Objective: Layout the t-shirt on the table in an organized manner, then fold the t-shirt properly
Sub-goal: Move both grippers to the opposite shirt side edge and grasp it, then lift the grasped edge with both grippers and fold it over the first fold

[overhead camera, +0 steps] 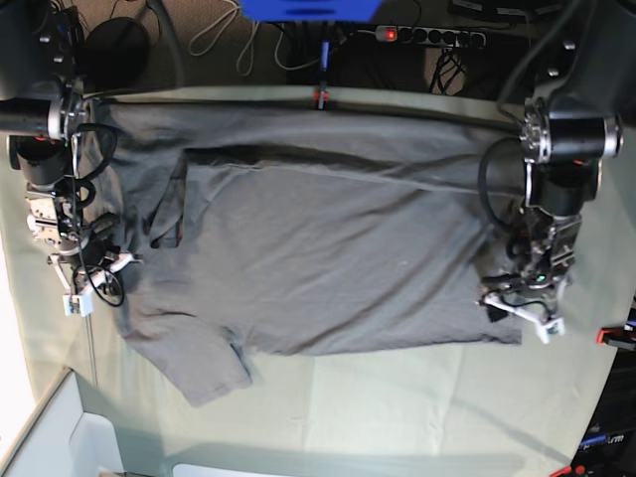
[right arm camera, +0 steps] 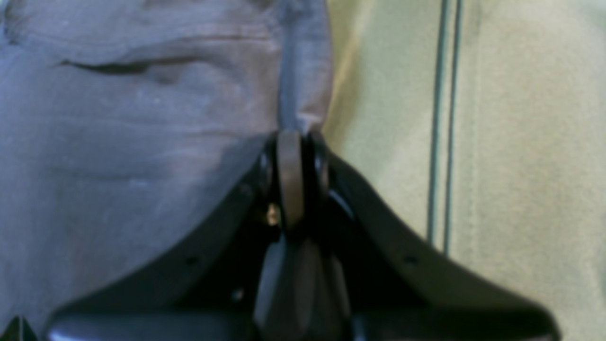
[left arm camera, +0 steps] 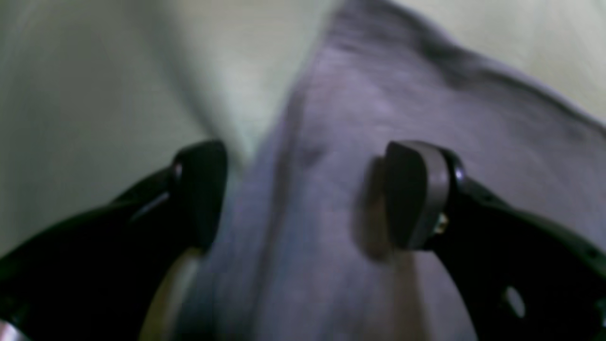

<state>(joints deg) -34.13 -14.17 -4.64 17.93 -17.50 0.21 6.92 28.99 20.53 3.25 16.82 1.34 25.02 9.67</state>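
Note:
The grey t-shirt [overhead camera: 328,258] lies spread across the table [overhead camera: 397,397], with one sleeve [overhead camera: 199,368] sticking out at the near left. My right gripper [overhead camera: 94,268] is at the shirt's left edge. In the right wrist view it [right arm camera: 296,142] is shut on a pinched edge of the t-shirt [right arm camera: 142,142]. My left gripper [overhead camera: 517,303] is at the shirt's right near corner. In the left wrist view it [left arm camera: 307,194] is open, its fingers [left arm camera: 416,194] either side of a ridge of the t-shirt [left arm camera: 378,104]. That view is blurred.
The pale green cloth covers the table beyond the shirt [right arm camera: 521,142]. A red clamp [overhead camera: 320,97] sits at the far edge and another red piece [overhead camera: 606,336] at the right edge. Cables and a power strip [overhead camera: 427,35] lie behind the table.

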